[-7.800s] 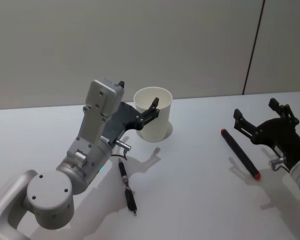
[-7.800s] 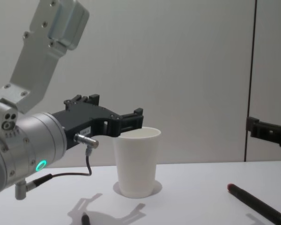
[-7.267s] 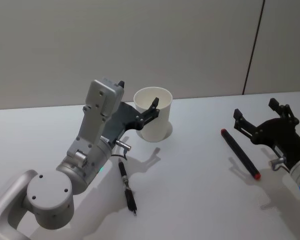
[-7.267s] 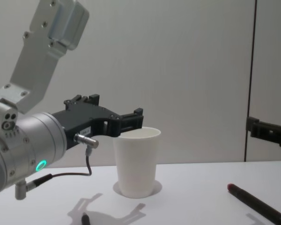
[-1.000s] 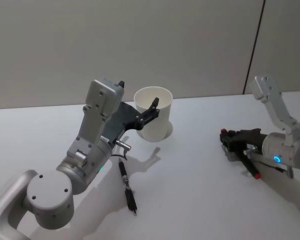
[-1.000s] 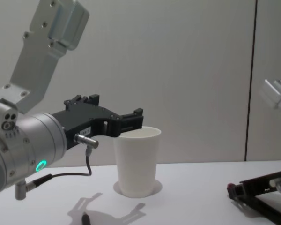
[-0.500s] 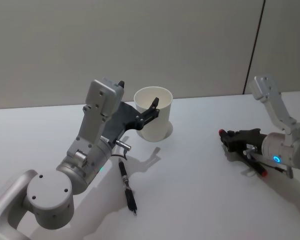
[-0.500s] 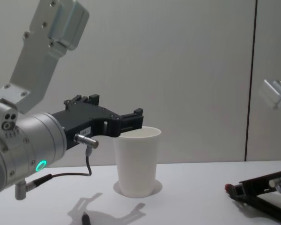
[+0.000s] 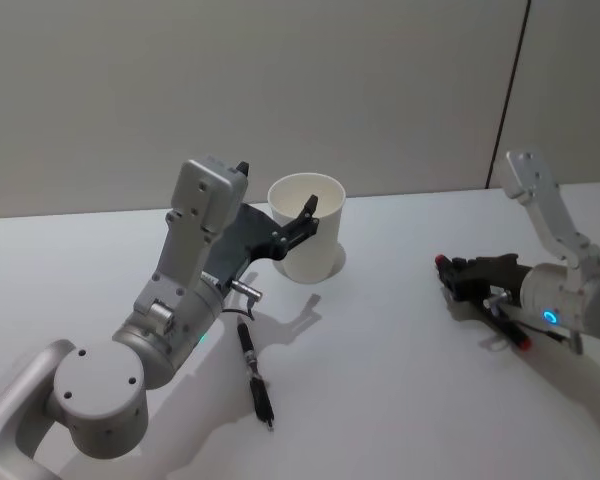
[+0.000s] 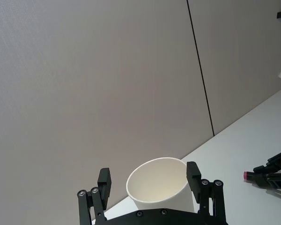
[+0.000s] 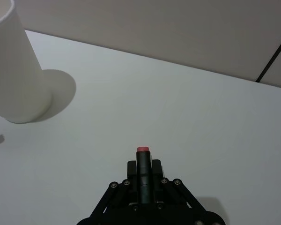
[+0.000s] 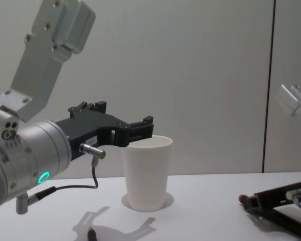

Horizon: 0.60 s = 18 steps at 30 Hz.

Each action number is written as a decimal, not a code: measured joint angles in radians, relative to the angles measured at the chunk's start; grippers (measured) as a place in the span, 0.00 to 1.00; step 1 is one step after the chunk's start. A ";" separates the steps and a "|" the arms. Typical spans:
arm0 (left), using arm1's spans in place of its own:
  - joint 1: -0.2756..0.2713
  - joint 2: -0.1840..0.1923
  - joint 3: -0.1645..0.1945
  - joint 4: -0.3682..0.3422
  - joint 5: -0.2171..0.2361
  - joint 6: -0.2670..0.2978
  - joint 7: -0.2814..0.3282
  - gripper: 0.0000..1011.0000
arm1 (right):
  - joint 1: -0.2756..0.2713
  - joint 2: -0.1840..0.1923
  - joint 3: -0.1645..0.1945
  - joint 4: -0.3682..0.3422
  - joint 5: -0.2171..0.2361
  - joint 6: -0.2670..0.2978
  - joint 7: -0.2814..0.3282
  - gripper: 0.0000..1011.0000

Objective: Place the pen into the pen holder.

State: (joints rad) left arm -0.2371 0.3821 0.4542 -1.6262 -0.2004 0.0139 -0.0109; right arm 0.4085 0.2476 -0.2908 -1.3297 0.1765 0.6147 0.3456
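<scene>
There is one pen holder (image 9: 306, 232), a white cup. There is one pen (image 11: 142, 164) with a red tip, and one more dark stick (image 9: 252, 375). There are two grippers, the left gripper (image 9: 276, 188) and the right gripper (image 9: 455, 278).

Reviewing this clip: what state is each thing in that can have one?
pen: clamped in the right pincer, red end sticking out, not in the holder.
pen holder: upright, empty.
right pincer: shut on the pen, low over the table.
left pincer: open, fingers either side of the holder's rim.
second pen: lying flat on the table.
</scene>
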 joint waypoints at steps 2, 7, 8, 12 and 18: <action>0.000 0.000 0.000 0.000 0.000 0.000 0.000 0.99 | 0.003 -0.003 -0.003 0.006 -0.004 -0.017 0.000 0.17; 0.000 0.000 0.000 0.000 0.000 0.000 0.000 0.99 | 0.013 -0.013 -0.010 0.028 -0.016 -0.078 -0.004 0.17; 0.000 0.000 0.000 0.000 0.000 0.000 0.000 0.99 | 0.015 -0.015 -0.011 0.031 -0.017 -0.083 -0.004 0.17; 0.000 0.000 0.000 0.000 0.000 0.000 0.000 0.99 | 0.025 -0.025 -0.018 0.051 -0.028 -0.150 -0.011 0.17; 0.000 0.000 0.000 0.000 0.000 0.000 0.000 0.99 | 0.036 -0.036 -0.025 0.072 -0.037 -0.232 -0.021 0.17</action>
State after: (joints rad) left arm -0.2371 0.3821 0.4542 -1.6262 -0.2004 0.0139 -0.0109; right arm 0.4443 0.2111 -0.3161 -1.2576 0.1392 0.3828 0.3248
